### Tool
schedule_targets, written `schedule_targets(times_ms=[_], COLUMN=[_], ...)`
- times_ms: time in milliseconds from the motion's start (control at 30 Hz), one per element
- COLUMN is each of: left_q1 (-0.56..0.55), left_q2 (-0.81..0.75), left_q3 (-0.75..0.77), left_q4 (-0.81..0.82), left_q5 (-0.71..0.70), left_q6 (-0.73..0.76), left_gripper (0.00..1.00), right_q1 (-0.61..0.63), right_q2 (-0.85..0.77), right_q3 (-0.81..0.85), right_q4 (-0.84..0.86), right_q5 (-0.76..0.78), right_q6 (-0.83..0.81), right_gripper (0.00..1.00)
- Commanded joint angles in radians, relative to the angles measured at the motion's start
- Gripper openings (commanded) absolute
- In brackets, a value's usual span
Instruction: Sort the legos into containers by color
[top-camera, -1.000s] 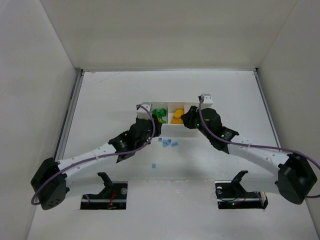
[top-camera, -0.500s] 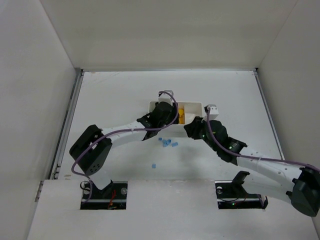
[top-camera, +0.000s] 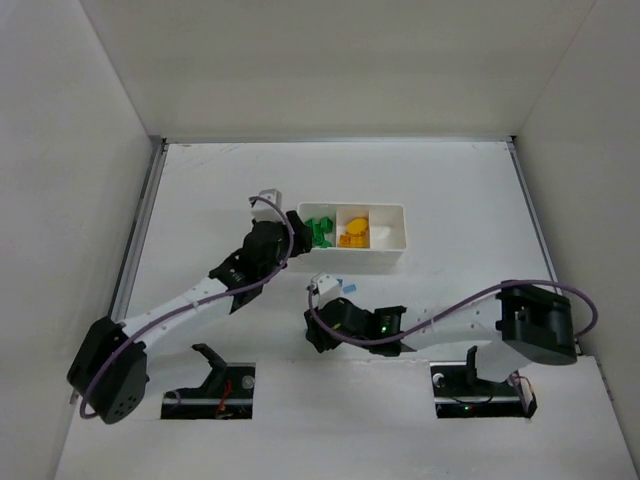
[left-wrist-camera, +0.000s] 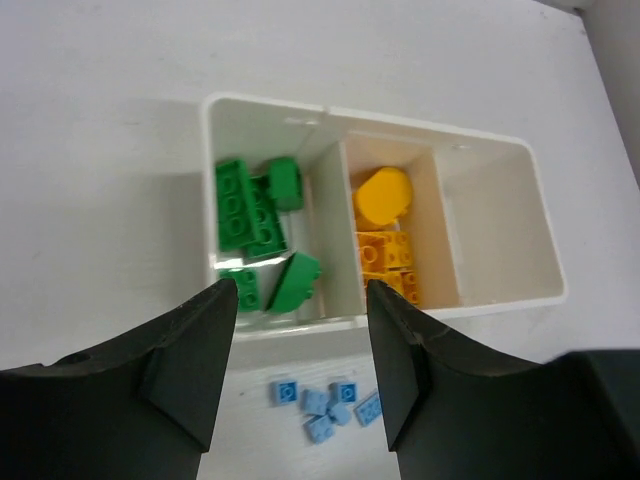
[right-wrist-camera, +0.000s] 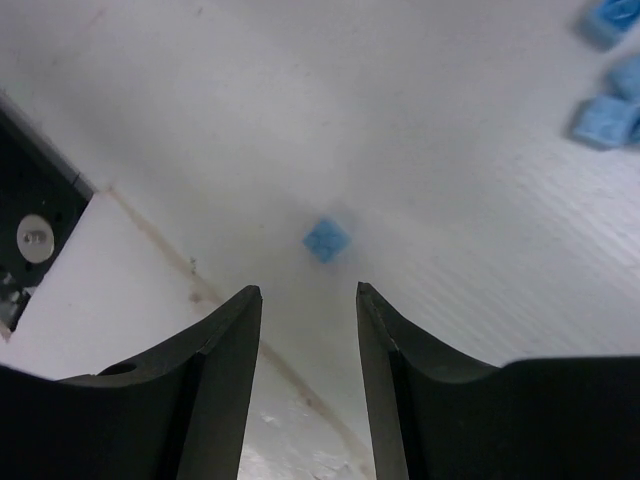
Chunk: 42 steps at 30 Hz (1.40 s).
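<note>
Top view: the tray (top-camera: 350, 263) lies mid table (top-camera: 460, 190). Left wrist: left hand (left-wrist-camera: 300, 295) open, empty; blue bricks (left-wrist-camera: 325, 400) lie just outside the tray. Right wrist: right hand (right-wrist-camera: 308, 295) open (nothing held) over a lone blue brick (right-wrist-camera: 326, 240), seemingly near the table edge; a skewed pinch could flick it off

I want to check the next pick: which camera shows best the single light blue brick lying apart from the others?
The right wrist view: the single light blue brick lies clear, just beyond the open right gripper. In the top view the right arm seems to hide it; the left wrist view misses it.
</note>
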<state>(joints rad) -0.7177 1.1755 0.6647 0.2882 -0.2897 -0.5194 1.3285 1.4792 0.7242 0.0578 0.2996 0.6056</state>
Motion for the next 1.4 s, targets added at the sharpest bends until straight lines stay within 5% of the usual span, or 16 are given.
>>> schedule_targets(times_ms=[0, 300, 1033, 1367], left_q1=[0.057, 0.157, 0.149, 0.159], left_q2=[-0.109, -0.278, -0.251, -0.267], left_q3=[-0.088, -0.223, -0.257, -0.269], left_q4=[-0.072, -0.155, -0.127, -0.135], left_q5=[-0.019, -0.006, -0.003, -0.003], left_q6=[-0.054, -0.077, -0.085, -0.082], left_gripper=[0.51, 0.51, 0.51, 0.51], right_q1=[0.045, 0.054, 0.053, 0.053], right_q2=[0.079, 0.231, 0.325, 0.274], right_q3=[0.098, 0.214, 0.316, 0.294], right_q4=[-0.018, -0.144, -0.219, -0.211], right_q5=[0.027, 0.065, 0.147, 0.199], right_q6=[-0.004, 0.032, 0.042, 0.046], right_gripper=[0.49, 0.46, 0.41, 0.24])
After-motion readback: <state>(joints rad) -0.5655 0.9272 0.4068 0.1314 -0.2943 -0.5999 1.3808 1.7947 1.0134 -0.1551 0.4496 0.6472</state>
